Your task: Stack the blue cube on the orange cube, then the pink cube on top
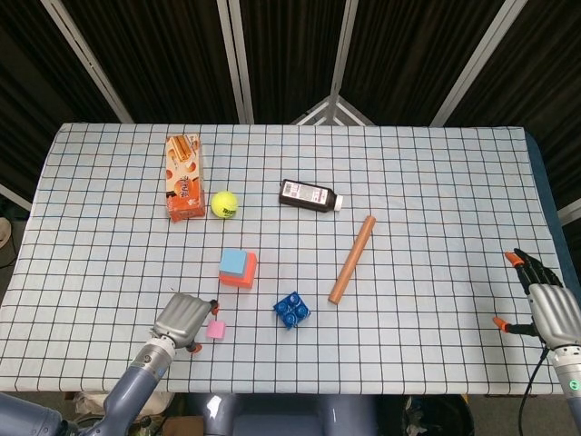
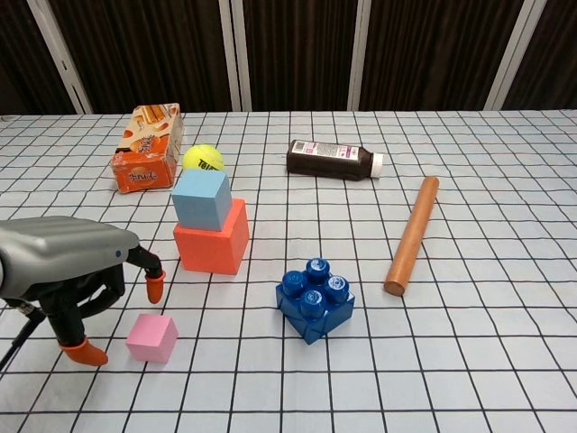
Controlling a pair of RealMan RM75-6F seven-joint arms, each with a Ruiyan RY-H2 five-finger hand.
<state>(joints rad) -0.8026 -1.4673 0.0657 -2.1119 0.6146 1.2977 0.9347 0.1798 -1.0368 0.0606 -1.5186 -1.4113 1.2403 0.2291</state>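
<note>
Blue cube (image 2: 202, 199) on orange (image 2: 213, 239); pink (image 2: 151, 338) next.
Your left hand (image 2: 68, 271) hovers beside pink, fingers (image 2: 154, 287) apart, empty, set to straddle it.

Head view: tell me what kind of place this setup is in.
Probably a lab or test bench for manipulation, not a home: a table under a grid-patterned cloth, dark curtains with metal poles behind, and unrelated props like a tennis ball and wooden dowel.
</note>
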